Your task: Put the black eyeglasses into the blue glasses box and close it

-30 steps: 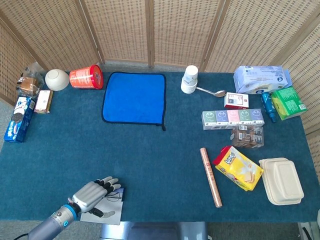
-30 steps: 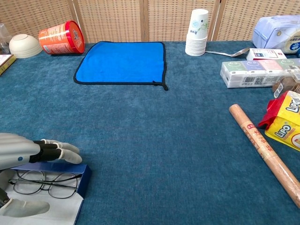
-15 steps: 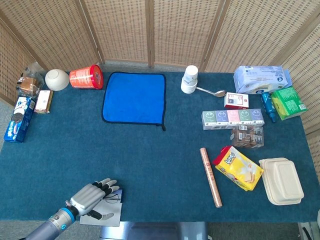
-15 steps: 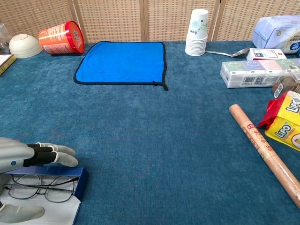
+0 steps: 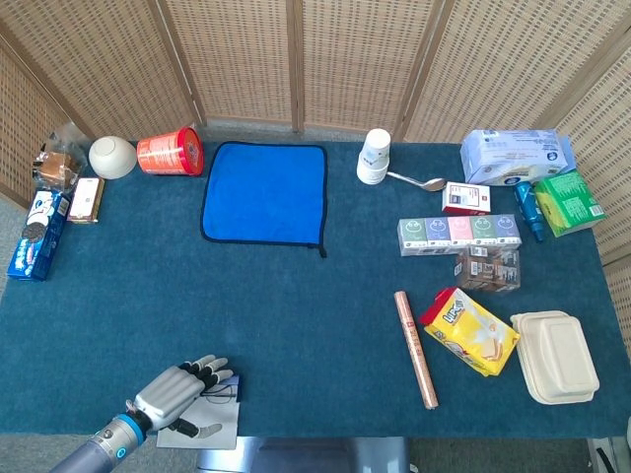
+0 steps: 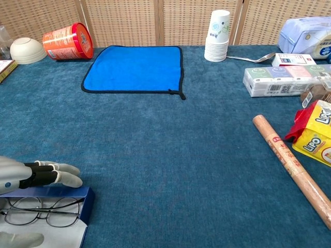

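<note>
The blue glasses box (image 6: pixel 86 200) lies open at the table's near left edge, its pale lining facing up. The black eyeglasses (image 6: pixel 44 217) lie inside it, thin-framed and flat. My left hand (image 6: pixel 31 175) straddles the box: its fingers (image 6: pixel 62 174) reach over the far rim and its thumb (image 6: pixel 20 239) lies on the near side of the lining. In the head view the left hand (image 5: pixel 173 394) covers part of the box (image 5: pixel 212 431), with a bit of the eyeglasses (image 5: pixel 221 391) showing. My right hand shows in neither view.
A blue cloth (image 5: pixel 264 192) lies at the back centre, with a red can (image 5: pixel 170 153) and white bowl (image 5: pixel 111 156) left of it. A brown roll (image 5: pixel 416 348), yellow snack bag (image 5: pixel 471 330), cup stack (image 5: pixel 374 156) and boxes fill the right side.
My left hand has drawn back toward the near table edge, and the open box with the eyeglasses has slid along with it.
</note>
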